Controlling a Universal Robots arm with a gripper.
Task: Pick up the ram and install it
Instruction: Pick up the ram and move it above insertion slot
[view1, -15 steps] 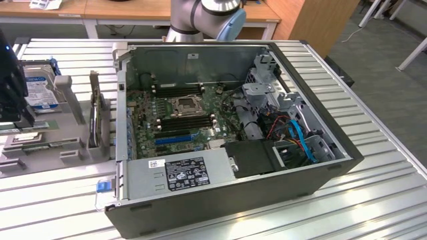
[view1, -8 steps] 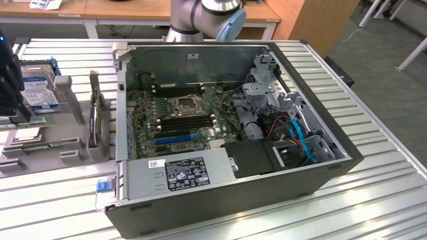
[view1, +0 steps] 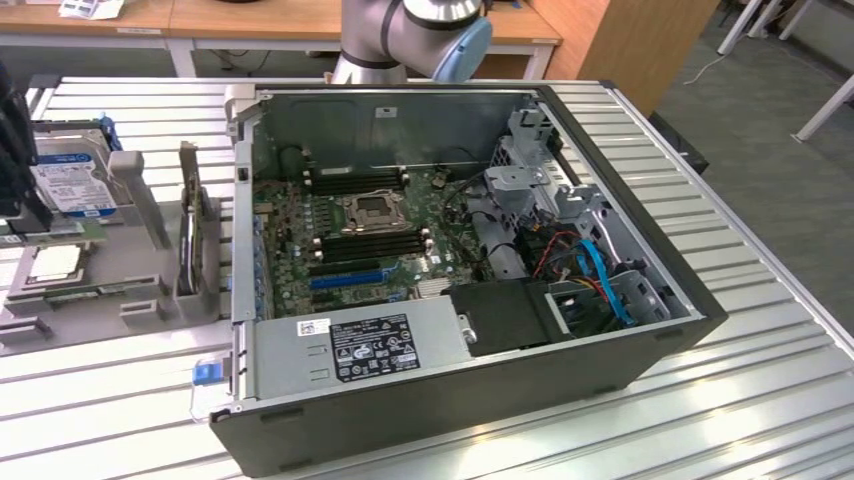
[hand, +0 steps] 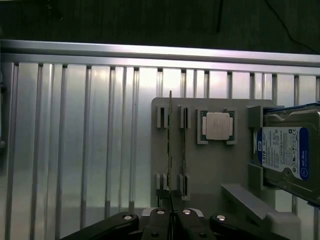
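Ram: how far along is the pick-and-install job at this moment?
Done: the gripper is at the gray holder and shut on the ram. In hand: the ram, seen edge-on and already lifted clear of the holder's brackets. Left: the install. In the open computer case the memory slots look unfilled.

Pretty standard UR look here: the arm (view1: 387, 30) is chunky silver-grey tubing with a light blue round cap (view1: 463, 50) on one joint. The gripper (hand: 170, 202) is all black, with angular linkage bars dotted with shiny round screw heads (hand: 128, 217).
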